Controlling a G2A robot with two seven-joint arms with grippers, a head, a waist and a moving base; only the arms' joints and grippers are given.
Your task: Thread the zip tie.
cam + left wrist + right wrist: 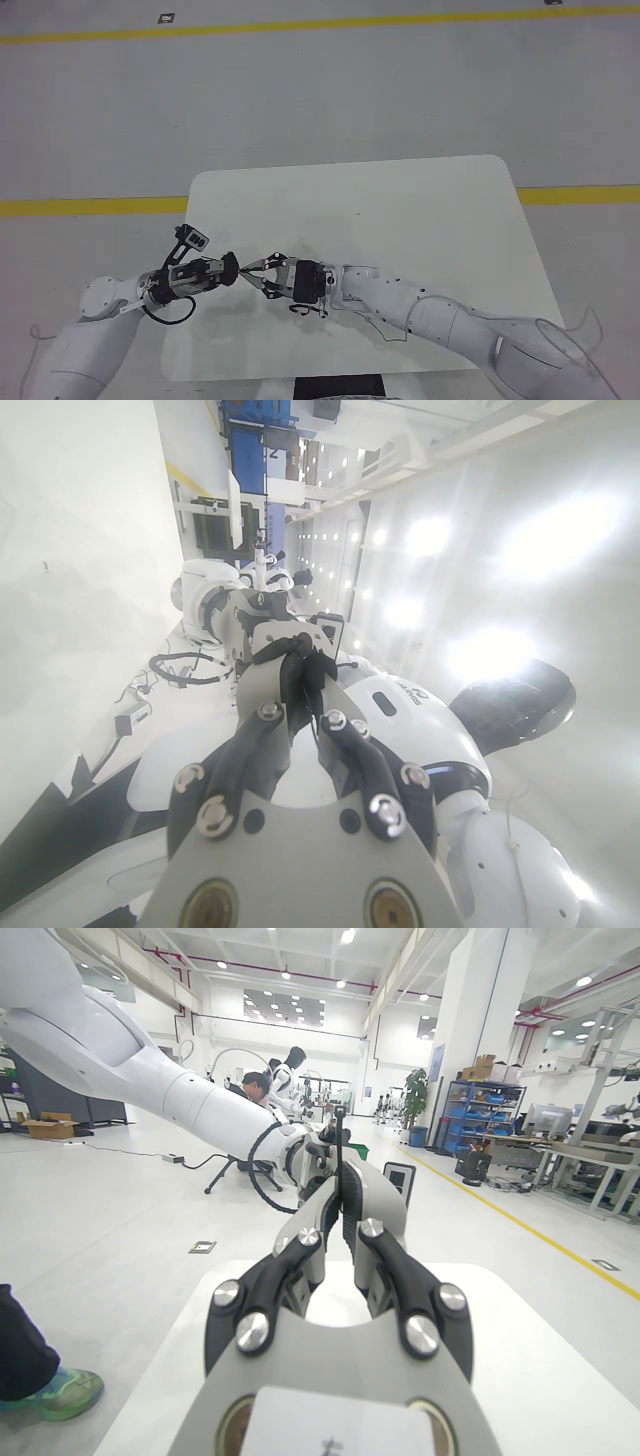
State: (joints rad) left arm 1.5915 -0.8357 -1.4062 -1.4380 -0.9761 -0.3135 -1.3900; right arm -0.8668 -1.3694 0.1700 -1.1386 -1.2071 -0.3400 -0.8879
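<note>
since the zip tie point(340, 1143) is a thin, light, springy black strap that would likely bend away under the least push, it seems best held close to the end being fed, so little free length can wander. the right jaws are pressed together, pinching the strap, and its length runs out past their tips to a small square head at the free end. the left jaws, nose to nose with the right jaws, look closed on the tie as well. both meet above the surface point(420, 220) toward its 7 o'clock corner, with the 6 and 9 o'clock edges near; open room lies toward 12 and 3 o'clock.
</note>
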